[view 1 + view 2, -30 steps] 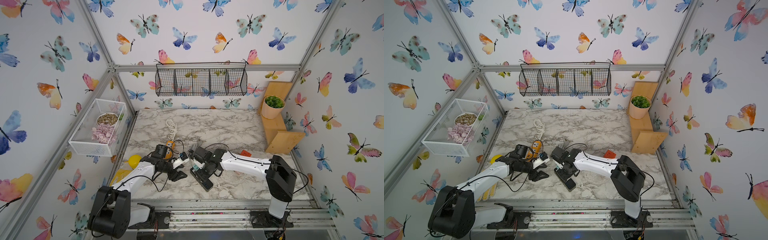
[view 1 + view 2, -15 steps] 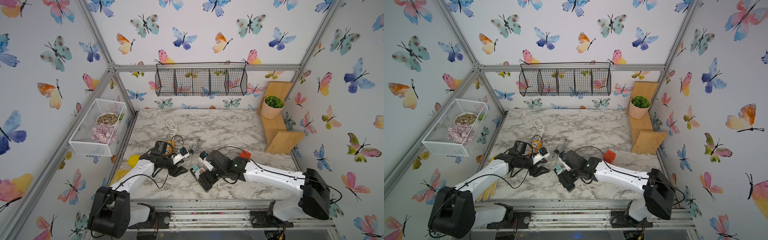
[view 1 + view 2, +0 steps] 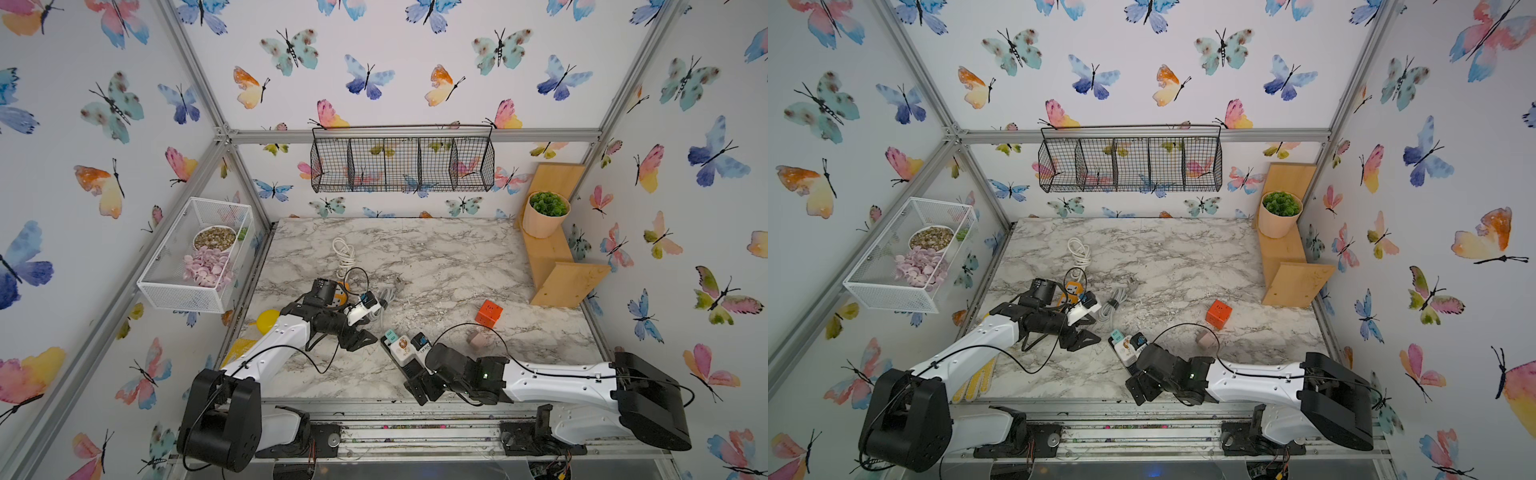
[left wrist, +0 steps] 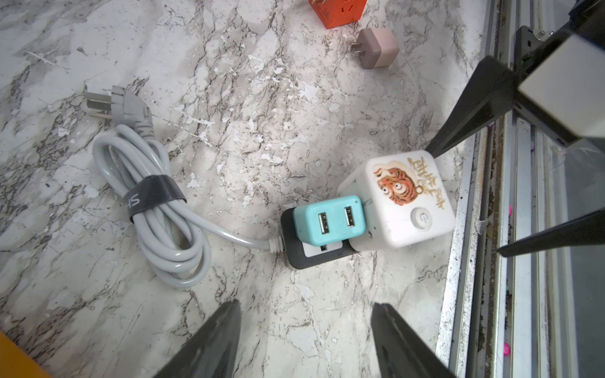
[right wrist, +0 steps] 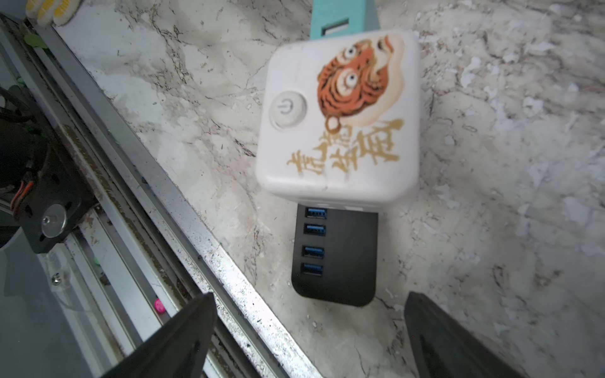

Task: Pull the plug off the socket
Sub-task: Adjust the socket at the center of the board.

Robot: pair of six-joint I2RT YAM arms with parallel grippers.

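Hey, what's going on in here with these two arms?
Two robot arms are set to unplug things from a black power strip near the table's front edge. A teal USB charger and a white tiger cube adapter sit plugged into it. The right gripper is open at the strip's USB end, and the left gripper is open nearby. Neither holds anything.

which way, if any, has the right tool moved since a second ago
Yes. The right tool has drawn back toward the front rail, from the far end of the black power strip to its near end.
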